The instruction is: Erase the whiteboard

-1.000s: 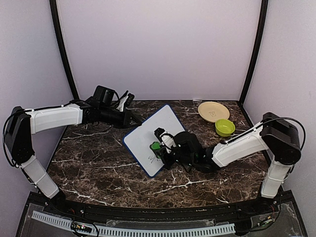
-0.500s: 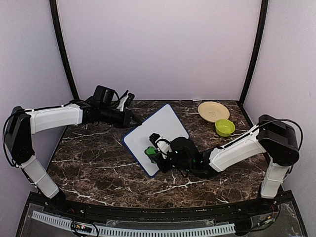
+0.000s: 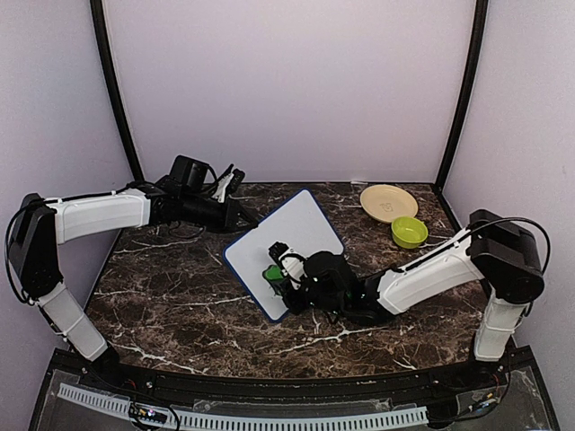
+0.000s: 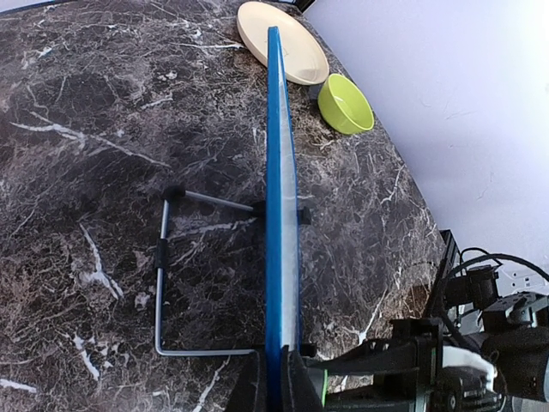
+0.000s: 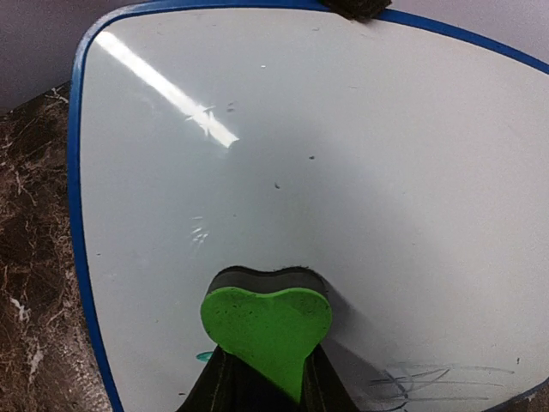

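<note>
Blue-rimmed white rectangular whiteboard [image 3: 301,229]: left gripper [image 3: 243,218] is pinching its rim; right gripper [image 3: 275,272] is pressing clamped green foam eraser [image 5: 266,324] near lower-left edge.

Top external view: even, diffuse, moderately bright light. The lavender walls [image 3: 287,81] carry no hard shadows. The dark marble table [image 3: 180,296] shows only a faint sheen. The black corner posts [image 3: 112,90] bow slightly toward the frame edges.

Right wrist view: a bright diagonal glare streak crosses the upper left of the whiteboard [image 5: 360,172]. The green eraser [image 5: 266,322] throws a soft grey shadow to its right. Focus is sharp.

Left wrist view: well lit. The whiteboard's blue rim [image 4: 279,172] is crisp mid-frame and softer at the bottom edge.
</note>
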{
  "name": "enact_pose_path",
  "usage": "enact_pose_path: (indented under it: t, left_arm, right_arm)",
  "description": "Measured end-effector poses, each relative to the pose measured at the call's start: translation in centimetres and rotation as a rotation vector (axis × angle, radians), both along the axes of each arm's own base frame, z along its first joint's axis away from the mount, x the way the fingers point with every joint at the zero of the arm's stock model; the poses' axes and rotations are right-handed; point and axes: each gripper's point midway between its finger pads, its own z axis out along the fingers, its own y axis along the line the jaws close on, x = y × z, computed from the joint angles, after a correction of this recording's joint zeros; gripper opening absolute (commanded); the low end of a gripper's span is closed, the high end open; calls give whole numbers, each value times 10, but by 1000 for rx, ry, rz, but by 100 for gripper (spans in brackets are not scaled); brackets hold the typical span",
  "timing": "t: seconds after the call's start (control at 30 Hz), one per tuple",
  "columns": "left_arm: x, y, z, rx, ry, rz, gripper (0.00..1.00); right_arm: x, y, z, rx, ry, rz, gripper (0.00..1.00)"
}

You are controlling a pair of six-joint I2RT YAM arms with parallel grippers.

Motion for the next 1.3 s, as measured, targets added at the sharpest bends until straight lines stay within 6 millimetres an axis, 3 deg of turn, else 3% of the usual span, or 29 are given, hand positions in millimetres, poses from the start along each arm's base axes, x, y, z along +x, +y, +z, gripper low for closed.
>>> enact_pose_path:
  t: [0.13,0.3,0.5,0.93,1.1,1.3]
  left_arm:
    - [0,0,0,0,-1,-1,0]
    - [0,0,0,-1,-2,-3,0]
    - [0,-1,1,-5,-2,-4,0]
    - [7,-4,2,-3,-6,0,0]
    - [7,-4,2,-2,-5,0,0]
    - [8,-4,2,1,-7,4,0]
  right_arm:
    - [-20,16,-2,-3,-9,33,1]
    - [-27,21,-4,-8,-17,36,1]
    - [-17,11,-5,-2,-9,24,1]
    - [39,-51,-18,-20,16,-120,1]
    - [41,-53,-18,-13,22,-120,1]
    - [31,-38,-14,-11,9,-90,1]
